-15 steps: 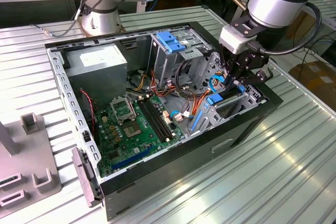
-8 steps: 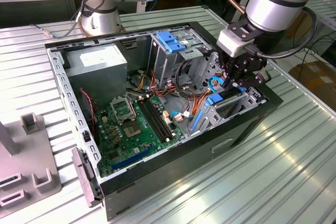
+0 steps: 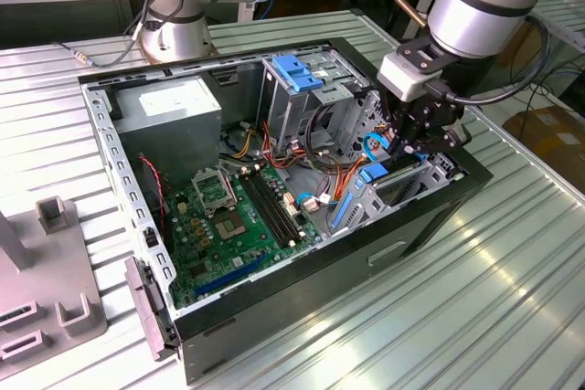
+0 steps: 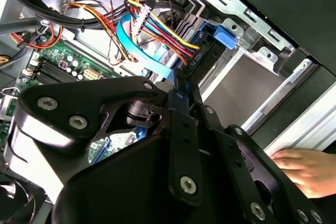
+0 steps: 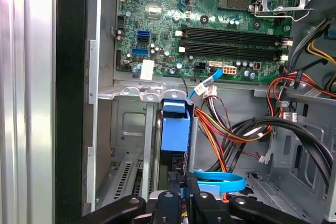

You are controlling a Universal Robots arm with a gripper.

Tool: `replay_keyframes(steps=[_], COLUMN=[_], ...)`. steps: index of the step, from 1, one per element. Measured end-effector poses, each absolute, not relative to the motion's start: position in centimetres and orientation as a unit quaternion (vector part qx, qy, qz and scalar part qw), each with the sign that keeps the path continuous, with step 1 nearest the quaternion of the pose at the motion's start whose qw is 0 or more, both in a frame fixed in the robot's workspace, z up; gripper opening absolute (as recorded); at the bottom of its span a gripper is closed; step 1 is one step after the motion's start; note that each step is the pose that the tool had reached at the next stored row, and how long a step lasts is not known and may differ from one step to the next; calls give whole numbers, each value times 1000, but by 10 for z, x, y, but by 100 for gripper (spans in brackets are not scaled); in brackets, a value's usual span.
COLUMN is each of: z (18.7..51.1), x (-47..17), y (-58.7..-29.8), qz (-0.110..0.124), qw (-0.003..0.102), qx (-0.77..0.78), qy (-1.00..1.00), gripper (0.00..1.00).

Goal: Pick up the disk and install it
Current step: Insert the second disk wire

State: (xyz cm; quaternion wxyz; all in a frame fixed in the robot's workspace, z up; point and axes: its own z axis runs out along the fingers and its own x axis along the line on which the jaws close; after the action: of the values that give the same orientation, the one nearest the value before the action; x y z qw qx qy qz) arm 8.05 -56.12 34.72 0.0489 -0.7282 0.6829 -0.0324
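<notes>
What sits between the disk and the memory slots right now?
In the first wrist view: the bay's metal lip and a blue cable, between disk and memory slots.

Cable bundle [image 5: 231, 124] & blue rail [image 5: 175, 124] crowd the bay; a hand [image 4: 307, 169] outside case.

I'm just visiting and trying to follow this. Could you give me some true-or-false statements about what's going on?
1. The claw is down inside the computer case. True.
2. The case stands closed. False: its side is open, showing the motherboard.
3. The claw holds the disk by its blue-framed edge. True.
4. A hand rests near the case. True.
5. The disk lies on the table. False: it is inside the case.
</notes>
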Motion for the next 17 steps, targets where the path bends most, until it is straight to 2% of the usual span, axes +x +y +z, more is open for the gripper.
replay_keyframes(steps=[17], z=[341], x=[81], y=[-561], qz=[-29], qw=[53], qx=[-728], qy=[683], gripper=[16])
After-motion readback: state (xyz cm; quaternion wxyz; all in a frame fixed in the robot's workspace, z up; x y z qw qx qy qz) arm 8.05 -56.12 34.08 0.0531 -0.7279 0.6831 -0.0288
